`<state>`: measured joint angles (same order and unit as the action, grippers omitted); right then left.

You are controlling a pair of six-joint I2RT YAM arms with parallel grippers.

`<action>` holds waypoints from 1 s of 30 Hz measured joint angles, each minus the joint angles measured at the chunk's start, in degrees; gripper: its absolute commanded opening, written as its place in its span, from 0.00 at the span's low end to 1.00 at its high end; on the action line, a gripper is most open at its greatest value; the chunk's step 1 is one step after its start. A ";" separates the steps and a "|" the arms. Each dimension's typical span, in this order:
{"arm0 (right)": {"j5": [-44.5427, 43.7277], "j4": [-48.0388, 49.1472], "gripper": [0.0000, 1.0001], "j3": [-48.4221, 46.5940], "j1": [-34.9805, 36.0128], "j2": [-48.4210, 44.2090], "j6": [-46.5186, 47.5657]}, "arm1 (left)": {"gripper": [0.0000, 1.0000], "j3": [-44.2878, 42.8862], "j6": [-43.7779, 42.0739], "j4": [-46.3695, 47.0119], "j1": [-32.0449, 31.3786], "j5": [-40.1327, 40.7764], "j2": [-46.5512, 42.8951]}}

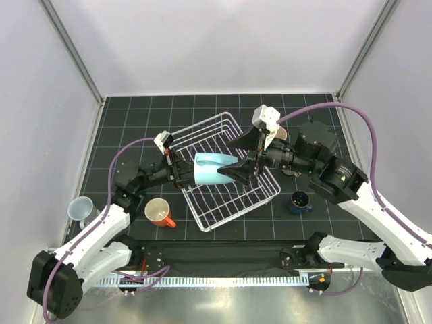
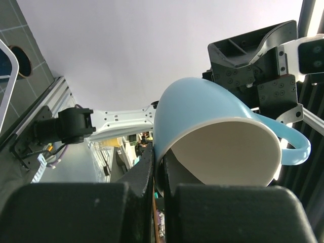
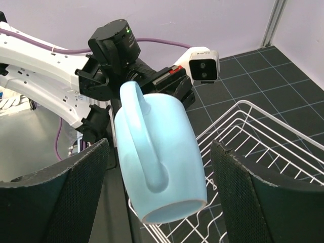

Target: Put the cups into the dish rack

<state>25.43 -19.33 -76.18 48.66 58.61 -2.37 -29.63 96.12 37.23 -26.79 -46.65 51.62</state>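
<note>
Since the blue mug (image 1: 214,169) looks like glazed ceramic, I judge it stiff, fairly heavy for its size, slick under the pads and liable to chip if it drops onto the wires of the rack (image 1: 202,226). The sound places to take hold are the wall at the rim, with one finger inside and one outside, or across the body near the base; the handle looks a poorer choice, since the mug could swing on it. The mug hangs on its side above the middle of the rack, touching no wire. The left pincer (image 1: 191,177) is clamped on the rim wall at the rack's left side, so the mouth faces that arm. The base points toward the right pincer (image 1: 229,162), whose fingers (image 3: 55,197) stand wide apart, one on either side of the mug's base end, with a gap showing on both sides. An orange mug (image 1: 158,212) and a navy mug (image 1: 300,201) wait on the bench (image 1: 121,128), just outside the rack's near corners.
</note>
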 measured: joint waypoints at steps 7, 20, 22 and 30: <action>2.12 0.59 0.69 -1.03 -0.02 1.73 0.31 | 0.00 0.04 0.15 0.04 -0.63 0.09 0.07; -9.64 -5.46 0.85 -5.70 0.02 3.96 -13.75 | 0.00 -6.86 -19.17 -21.38 -1.27 4.07 -1.88; -13.46 -8.70 0.87 -6.36 0.02 2.86 -17.46 | 0.00 -9.75 -26.34 -27.06 -1.27 6.60 -2.91; -21.27 -22.01 0.83 -6.97 0.02 -4.81 -34.77 | 0.00 -12.33 -50.97 -36.65 -1.29 16.72 -8.87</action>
<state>4.16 -41.34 -83.15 48.69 53.80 -37.15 -41.95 45.15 0.58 -28.08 -29.93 42.74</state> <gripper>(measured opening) 0.854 0.016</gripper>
